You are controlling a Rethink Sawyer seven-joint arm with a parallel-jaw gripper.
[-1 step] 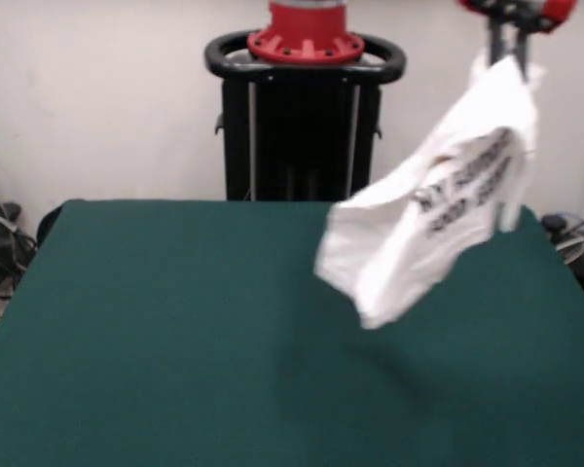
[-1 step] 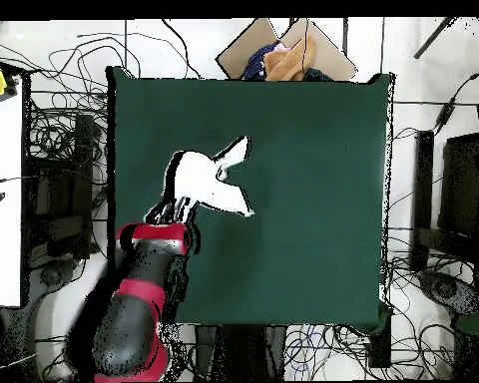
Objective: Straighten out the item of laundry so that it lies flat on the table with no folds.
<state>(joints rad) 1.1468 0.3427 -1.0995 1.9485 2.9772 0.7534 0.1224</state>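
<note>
Laundry item (image 1: 438,209) hanging clear above the table (image 1: 175,321), pinched by its top in the gripper (image 1: 511,49), long axis slanting down-left from the pincer, right side of the front view.

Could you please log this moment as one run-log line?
gripper: shut on T-shirt | T-shirt: lifted, hanging crumpled above table | flattening: not yet done

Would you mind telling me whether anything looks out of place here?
Yes: the T-shirt hangs crumpled in the air from the gripper, above the table near one edge, not lying flat.
</note>
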